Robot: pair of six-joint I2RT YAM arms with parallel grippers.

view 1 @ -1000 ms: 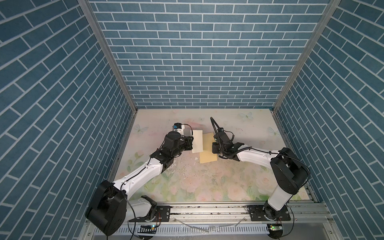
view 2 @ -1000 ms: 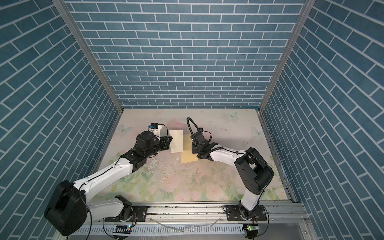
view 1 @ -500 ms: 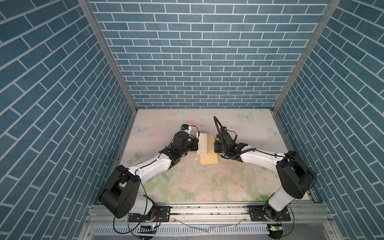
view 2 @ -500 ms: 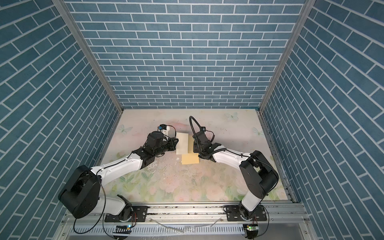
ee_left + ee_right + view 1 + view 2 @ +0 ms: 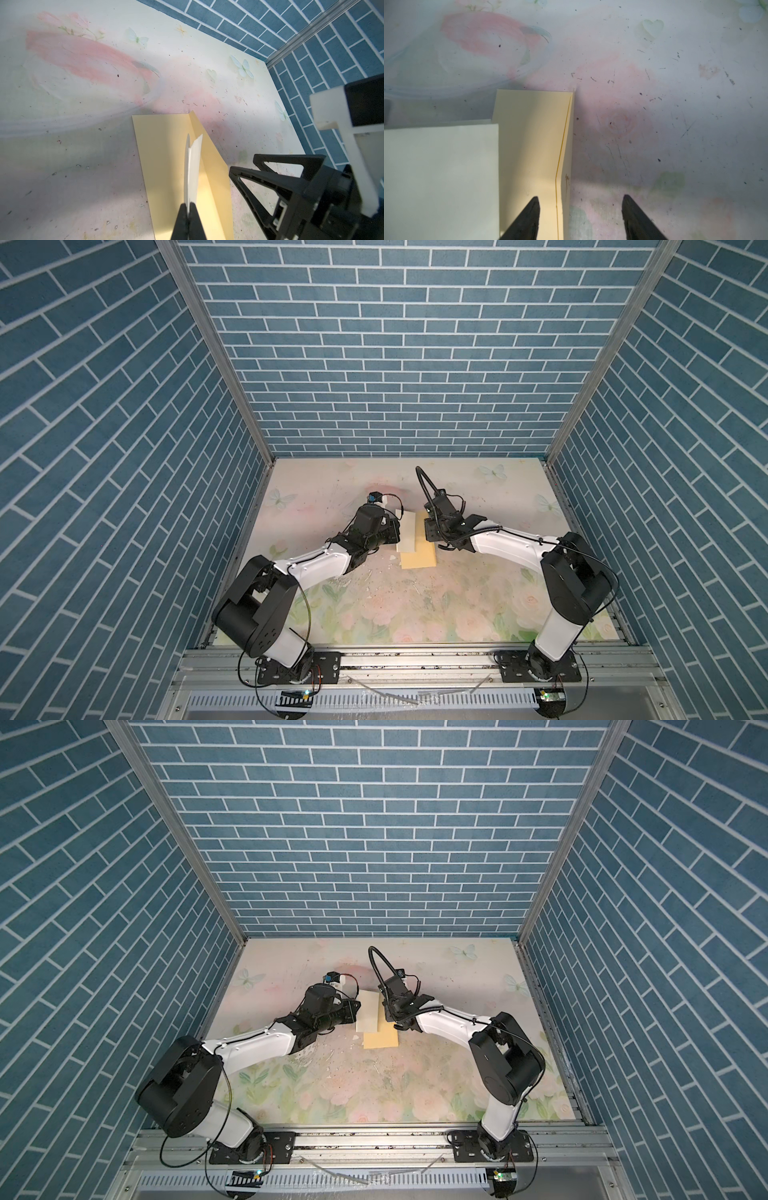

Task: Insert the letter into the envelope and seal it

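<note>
Since a second ago the left arm has stretched further toward the middle and carried the letter (image 5: 407,533) partly over the envelope (image 5: 417,560), and the right claw (image 5: 580,198) has sprung apart.

From where I stand, the letter (image 5: 192,166) is a pale cream sheet pinched at one edge by the left claw (image 5: 188,205), whose two black fingers are clenched tight on the paper. It hangs edge-on above the envelope (image 5: 164,155); whether its far edge touches the yellow paper I cannot tell. In both top views the letter (image 5: 368,1013) covers the left part of the envelope (image 5: 380,1040).

The envelope (image 5: 529,145) lies flat on the surface (image 5: 415,605), with its flap (image 5: 565,145) lifted along one long side and a small brown mark on it. The right claw is released and grips nothing. One finger (image 5: 533,209) sits over the envelope, the other over the bare surface, so the two stand either side of the flap edge.

The surface is floral-printed and speckled with small dark scuffs.
</note>
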